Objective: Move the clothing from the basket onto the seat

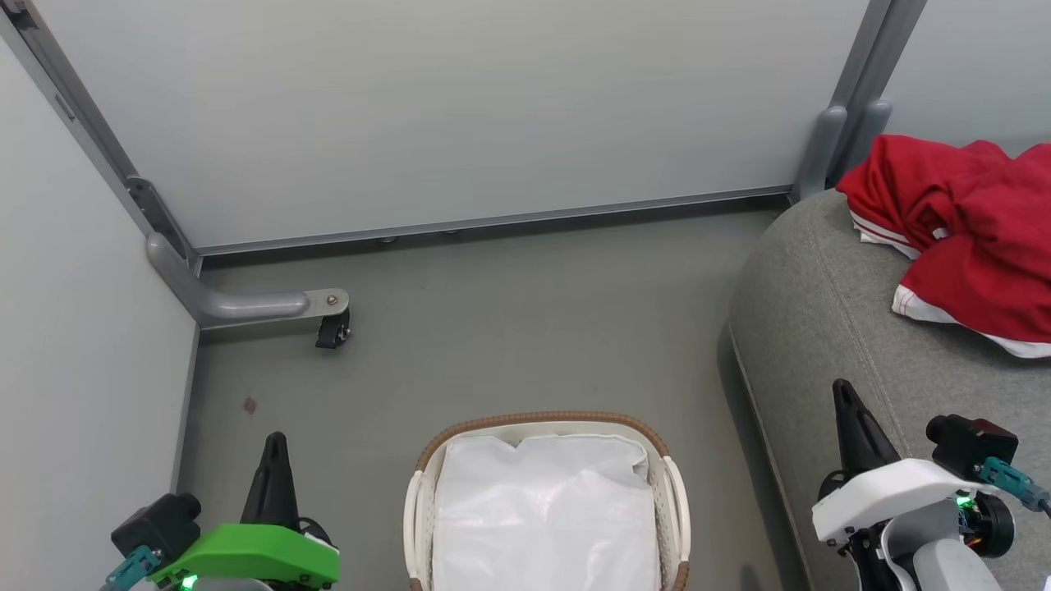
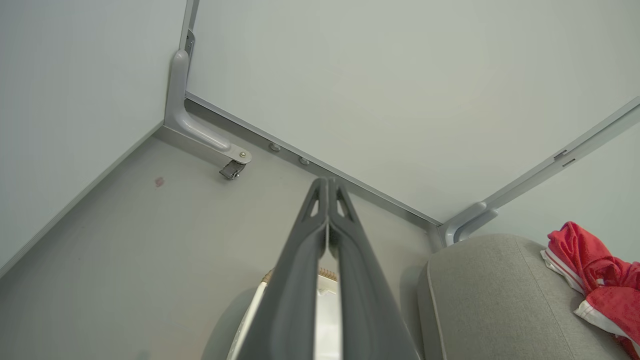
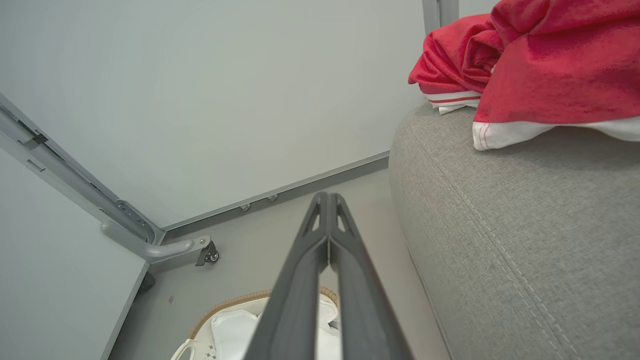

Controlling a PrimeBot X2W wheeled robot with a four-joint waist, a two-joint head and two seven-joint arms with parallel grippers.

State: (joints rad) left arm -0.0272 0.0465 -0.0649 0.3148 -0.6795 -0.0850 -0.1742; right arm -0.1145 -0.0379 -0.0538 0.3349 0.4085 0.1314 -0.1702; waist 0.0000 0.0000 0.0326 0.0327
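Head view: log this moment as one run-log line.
clothing: heaped on seat | basket: white liner visible, no red inside | left end effector: shut, empty | right end effector: shut, empty | task: appears done

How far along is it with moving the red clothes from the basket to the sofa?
Looks done: the red clothing lies on the grey sofa, and the basket holds just its white liner. In hand: nothing; left fingers and right fingers are shut, empty. Left: seemingly nothing.

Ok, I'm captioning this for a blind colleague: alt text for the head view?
Red clothing lies on the grey seat at right; the basket below holds its white liner. The left gripper and right gripper are shut.
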